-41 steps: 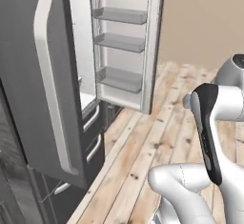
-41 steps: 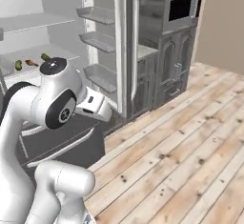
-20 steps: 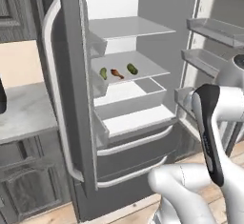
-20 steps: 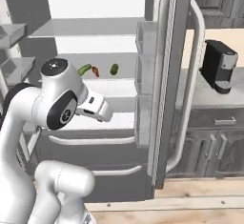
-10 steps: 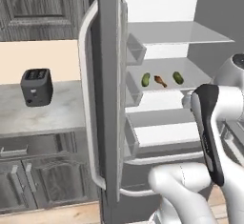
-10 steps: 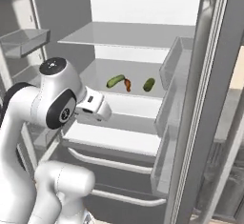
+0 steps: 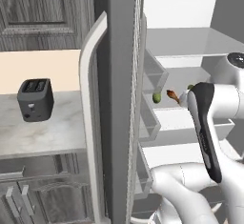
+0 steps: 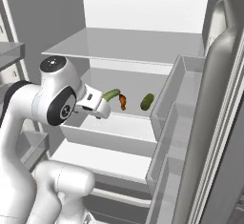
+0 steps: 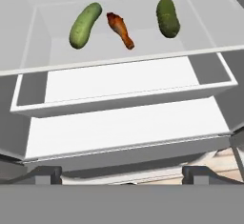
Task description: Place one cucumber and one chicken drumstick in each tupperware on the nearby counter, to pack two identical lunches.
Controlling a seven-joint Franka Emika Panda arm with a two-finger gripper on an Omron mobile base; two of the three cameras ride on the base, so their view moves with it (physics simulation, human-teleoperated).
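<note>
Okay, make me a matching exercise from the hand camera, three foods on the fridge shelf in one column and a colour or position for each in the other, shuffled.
Column one:
1. lighter cucumber
2. chicken drumstick
3. darker cucumber

Column two:
A. reddish brown, lying in the middle
B. deep green, on the right end of the row in the hand view
C. pale green, on the left end of the row in the hand view

Pairs: 1-C, 2-A, 3-B

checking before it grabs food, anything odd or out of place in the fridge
Mildly odd: a bare chicken drumstick lies straight on the fridge shelf between two cucumbers, with no plate or wrap. Nothing is spilled or damaged.
</note>
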